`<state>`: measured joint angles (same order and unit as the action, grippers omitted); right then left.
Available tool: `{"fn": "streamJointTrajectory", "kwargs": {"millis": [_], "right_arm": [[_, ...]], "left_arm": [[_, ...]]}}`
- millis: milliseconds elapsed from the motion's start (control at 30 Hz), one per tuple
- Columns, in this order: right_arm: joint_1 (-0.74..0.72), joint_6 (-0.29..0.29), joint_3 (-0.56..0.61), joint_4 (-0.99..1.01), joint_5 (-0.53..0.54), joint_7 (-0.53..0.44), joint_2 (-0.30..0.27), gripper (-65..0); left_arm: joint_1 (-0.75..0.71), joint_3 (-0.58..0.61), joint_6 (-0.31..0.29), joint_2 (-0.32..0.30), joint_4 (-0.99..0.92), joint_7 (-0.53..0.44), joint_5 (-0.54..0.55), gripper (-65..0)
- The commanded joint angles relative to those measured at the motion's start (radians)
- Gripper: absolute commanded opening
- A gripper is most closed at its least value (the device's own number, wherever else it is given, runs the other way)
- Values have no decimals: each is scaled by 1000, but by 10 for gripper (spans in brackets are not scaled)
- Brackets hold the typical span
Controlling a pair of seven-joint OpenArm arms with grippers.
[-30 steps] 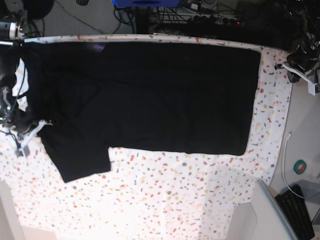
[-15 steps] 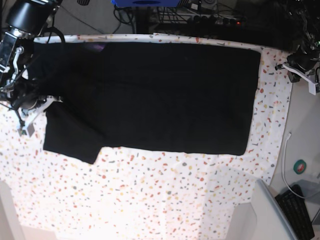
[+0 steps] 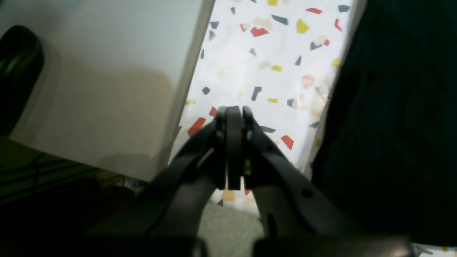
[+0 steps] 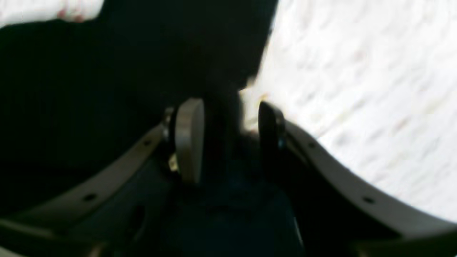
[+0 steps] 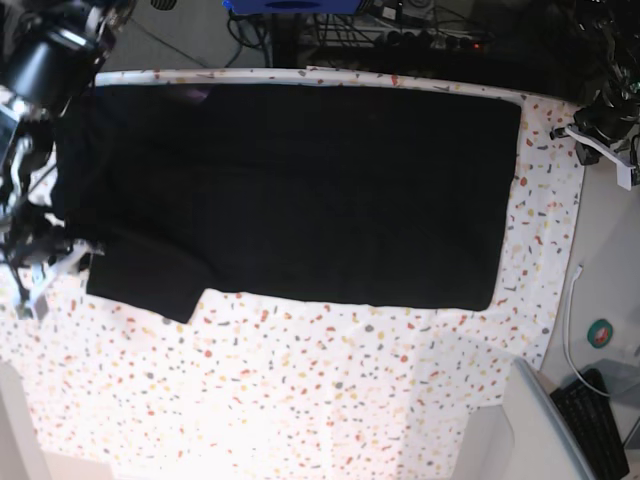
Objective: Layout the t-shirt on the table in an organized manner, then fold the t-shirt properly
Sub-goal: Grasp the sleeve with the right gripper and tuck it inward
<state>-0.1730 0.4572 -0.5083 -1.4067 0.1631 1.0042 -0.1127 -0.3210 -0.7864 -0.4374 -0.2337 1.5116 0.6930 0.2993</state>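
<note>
Right pincer (image 4: 228, 139) parted over t-shirt (image 5: 300, 190) sleeve edge, left pincer (image 3: 234, 150) closed

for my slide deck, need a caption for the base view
Black t-shirt spread flat on the speckled table, right gripper at its sleeve.

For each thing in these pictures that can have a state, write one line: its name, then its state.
t-shirt: spread flat on the table, one sleeve lying out at the lower left.
table: covered by a speckled cloth.
left gripper: fingers shut, empty, beside the shirt.
right gripper: fingers apart, at the sleeve edge.
</note>
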Motion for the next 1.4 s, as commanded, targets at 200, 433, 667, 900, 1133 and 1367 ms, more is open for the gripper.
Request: {"fn": "streamJointTrajectory", "kwargs": {"millis": [200, 433, 667, 900, 1133, 1367], "right_arm": [[-282, 1, 38, 560, -271, -313, -48, -401], [-314, -1, 37, 640, -334, -356, -45, -407], [-270, -25, 37, 525, -337, -358, -48, -399], [-300, -113, 40, 680, -334, -474, -75, -345], [-343, -119, 38, 850, -333, -560, -94, -342], [-345, -116, 38, 847, -333, -566, -91, -534]], "left_arm": [[-10, -9, 1, -17, 16, -17, 8, -650], [-13, -11, 1, -26, 14, -17, 8, -650], [-13, -11, 1, -33, 14, -17, 8, -650], [-7, -6, 1, -31, 14, -17, 8, -650], [-7, -9, 1, -33, 14, -17, 8, -650], [-4, -1, 1, -33, 14, -17, 8, -650]]}}
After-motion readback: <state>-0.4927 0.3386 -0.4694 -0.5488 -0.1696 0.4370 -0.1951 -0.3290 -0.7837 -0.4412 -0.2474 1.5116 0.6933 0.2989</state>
